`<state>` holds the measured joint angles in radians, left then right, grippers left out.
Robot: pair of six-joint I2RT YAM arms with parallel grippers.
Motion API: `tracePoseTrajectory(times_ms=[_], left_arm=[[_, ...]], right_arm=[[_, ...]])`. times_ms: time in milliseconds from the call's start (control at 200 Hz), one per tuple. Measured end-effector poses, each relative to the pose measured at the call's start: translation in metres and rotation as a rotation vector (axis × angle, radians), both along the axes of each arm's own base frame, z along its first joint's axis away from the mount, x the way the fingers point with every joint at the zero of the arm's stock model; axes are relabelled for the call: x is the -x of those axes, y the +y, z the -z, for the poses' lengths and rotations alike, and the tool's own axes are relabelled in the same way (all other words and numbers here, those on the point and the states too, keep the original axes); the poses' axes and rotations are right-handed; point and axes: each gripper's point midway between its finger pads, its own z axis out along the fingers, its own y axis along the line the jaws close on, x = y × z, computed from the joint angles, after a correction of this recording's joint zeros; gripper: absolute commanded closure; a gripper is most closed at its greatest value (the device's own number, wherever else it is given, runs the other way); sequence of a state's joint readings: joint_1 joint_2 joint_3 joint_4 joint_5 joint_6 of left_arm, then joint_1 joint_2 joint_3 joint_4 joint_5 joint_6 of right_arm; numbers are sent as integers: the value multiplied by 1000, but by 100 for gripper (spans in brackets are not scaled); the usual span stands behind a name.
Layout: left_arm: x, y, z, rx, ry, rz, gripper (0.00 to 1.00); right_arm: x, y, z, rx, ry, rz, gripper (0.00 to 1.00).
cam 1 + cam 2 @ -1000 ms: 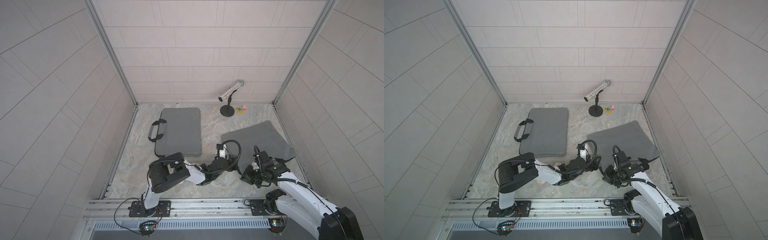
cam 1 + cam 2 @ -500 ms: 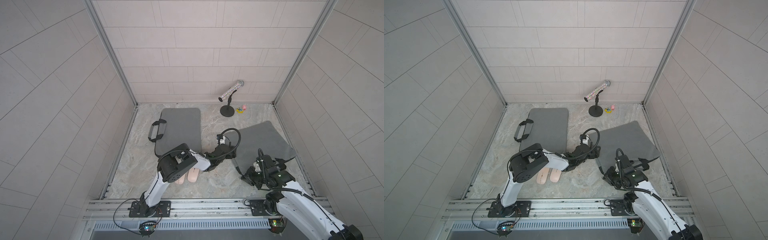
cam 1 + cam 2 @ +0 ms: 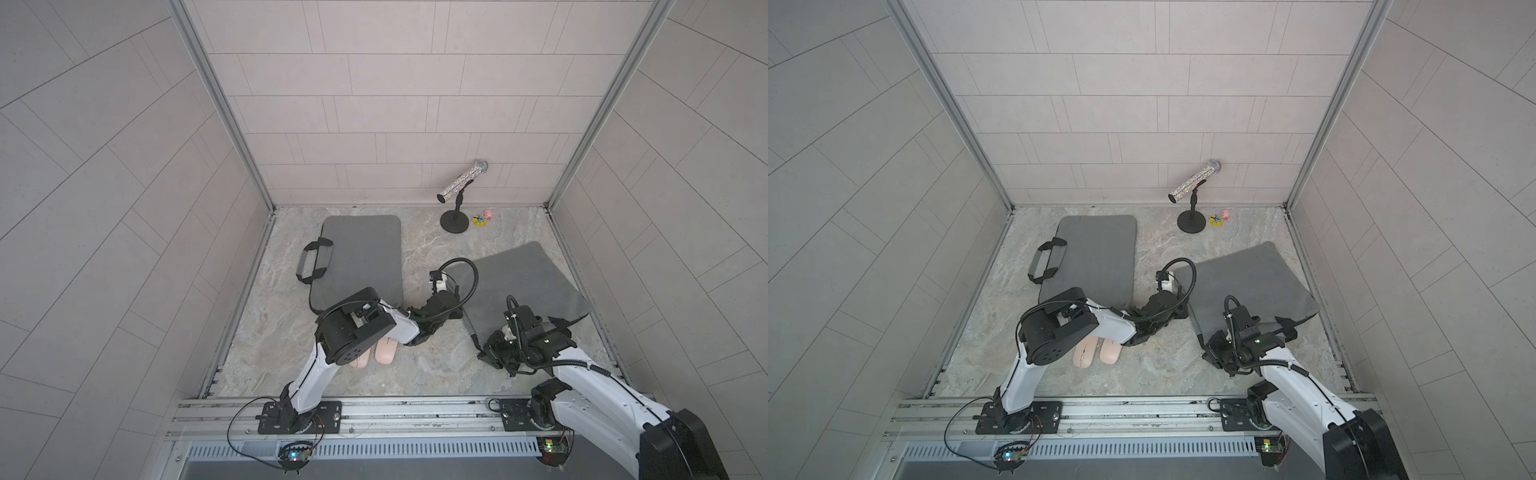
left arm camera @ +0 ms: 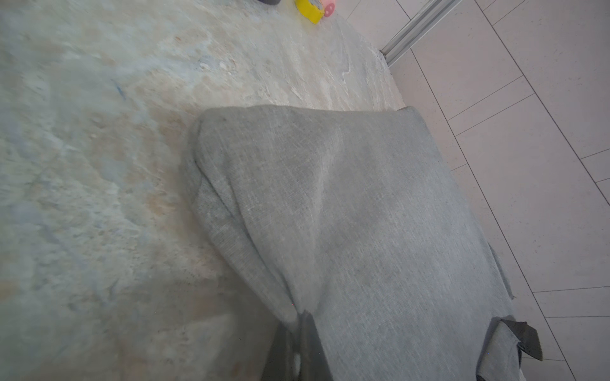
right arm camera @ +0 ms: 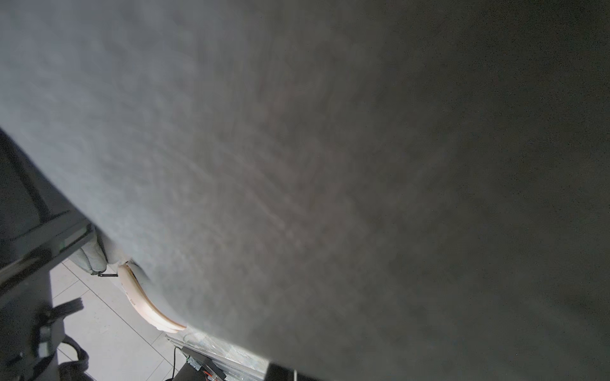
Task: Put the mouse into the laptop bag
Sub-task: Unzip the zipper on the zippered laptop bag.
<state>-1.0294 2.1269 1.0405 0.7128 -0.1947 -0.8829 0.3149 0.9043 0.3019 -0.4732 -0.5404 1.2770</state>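
Shows a gray laptop bag point(image 3: 528, 286) on the table point(image 3: 436, 374), clamped at its left edge by the left claw point(image 4: 298, 333) and at its near corner by the right claw point(image 3: 488, 353). Shows a pink mouse point(image 3: 384, 352) outside it, beside a second mouse point(image 3: 360, 360), partly under the left arm point(image 3: 357, 328).

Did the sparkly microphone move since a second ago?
No. The sparkly microphone is at the same spot, its stand base right beside the little toys by the back wall.

Mice point(image 3: 384, 353) partly hidden under left arm point(image 3: 357, 328); laptop bag point(image 5: 231, 165) blurred in wrist view.
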Motion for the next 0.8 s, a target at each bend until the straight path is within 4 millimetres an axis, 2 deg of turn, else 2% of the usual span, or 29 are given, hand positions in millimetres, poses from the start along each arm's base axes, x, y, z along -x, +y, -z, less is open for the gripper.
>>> tracePoseTrajectory(times_ms=[170, 500, 635, 801], left_arm=[[2, 6, 1, -9, -19, -27, 100], [8, 15, 1, 17, -40, -35, 100], [23, 33, 0, 44, -65, -49, 100], [52, 51, -3, 29, -125, -89, 100]], right_arm=[[-1, 5, -4, -16, 7, -7, 100], [5, 1, -21, -51, -25, 72, 100], [10, 0, -25, -61, -23, 95, 100], [15, -6, -23, -36, -15, 109, 100]])
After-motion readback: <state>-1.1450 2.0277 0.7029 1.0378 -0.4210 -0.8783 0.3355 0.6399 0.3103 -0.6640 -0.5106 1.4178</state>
